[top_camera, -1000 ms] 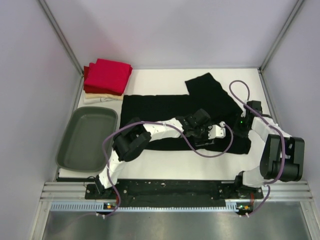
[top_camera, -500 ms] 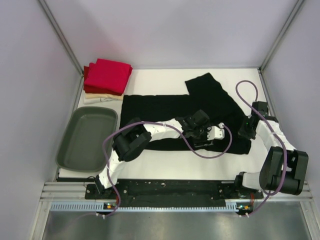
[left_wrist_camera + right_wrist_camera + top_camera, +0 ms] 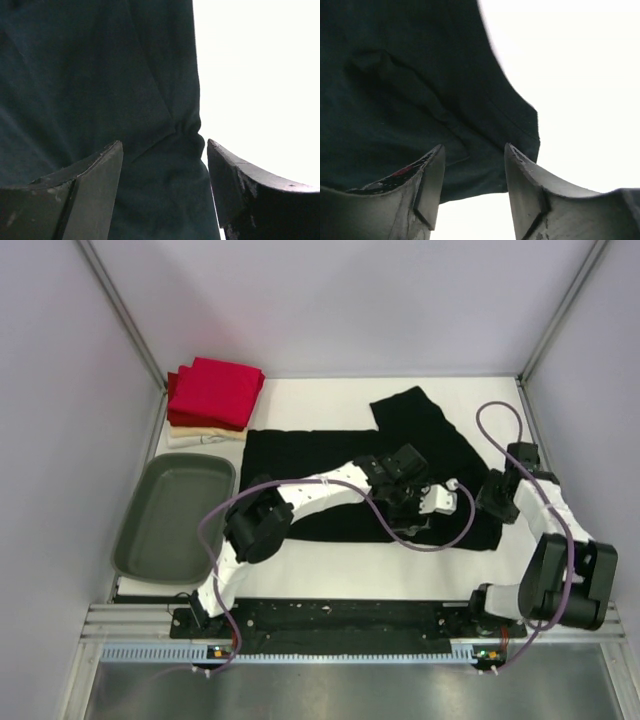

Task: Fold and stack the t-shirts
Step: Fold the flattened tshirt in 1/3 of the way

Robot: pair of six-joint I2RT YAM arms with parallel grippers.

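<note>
A black t-shirt point(image 3: 320, 455) lies spread across the middle of the table, with one part reaching toward the back right. My left gripper point(image 3: 425, 502) hovers over its right half, jaws open. In the left wrist view the left gripper point(image 3: 165, 145) has a bunched hem of the black t-shirt point(image 3: 100, 75) below the gap. My right gripper point(image 3: 493, 502) sits at the shirt's right edge, and in the right wrist view the right gripper point(image 3: 474, 147) is open over a corner of the black t-shirt point(image 3: 420, 75), gripping nothing. Folded red t-shirts point(image 3: 215, 390) lie stacked on a cream one point(image 3: 200, 437) at the back left.
A grey oval tub point(image 3: 172, 518) stands at the left, beside the shirt and in front of the folded stack. Purple cables loop from both arms over the shirt's right side. Walls close in the table point(image 3: 330, 570) on the left, back and right.
My right gripper has gone from shut to open, letting go of the shirt's edge, and drawn back to the right. My left gripper has opened wider and shifted slightly toward the back.
</note>
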